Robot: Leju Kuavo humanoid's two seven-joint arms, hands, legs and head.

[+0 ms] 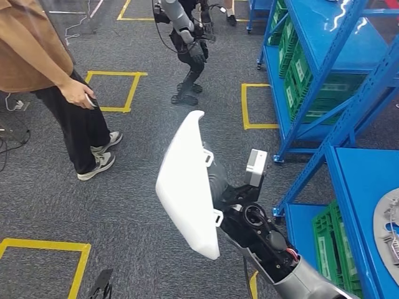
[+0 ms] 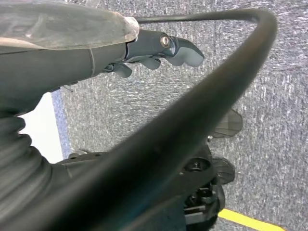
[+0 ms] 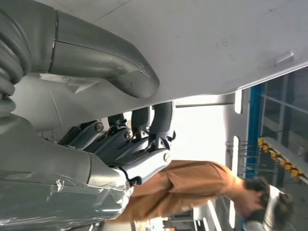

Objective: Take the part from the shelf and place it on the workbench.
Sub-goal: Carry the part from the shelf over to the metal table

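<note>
The part is a large white curved panel (image 1: 188,180), held up over the grey carpet in the middle of the head view. My right hand (image 1: 228,196) grips it from behind at its right edge. In the right wrist view the thick thumb (image 3: 123,72) presses on the panel's pale face (image 3: 218,43) and the dark fingers (image 3: 145,144) curl round its rim. My left hand (image 2: 160,50) hangs over the carpet with its fingers loosely apart and nothing in them.
Blue shelving (image 1: 325,68) with green crates (image 1: 294,75) fills the right side. A blue surface (image 1: 362,180) at the lower right carries a round metal piece (image 1: 388,230). A person (image 1: 52,81) stands at the left, another robot (image 1: 188,43) ahead. Yellow squares (image 1: 118,90) mark the floor.
</note>
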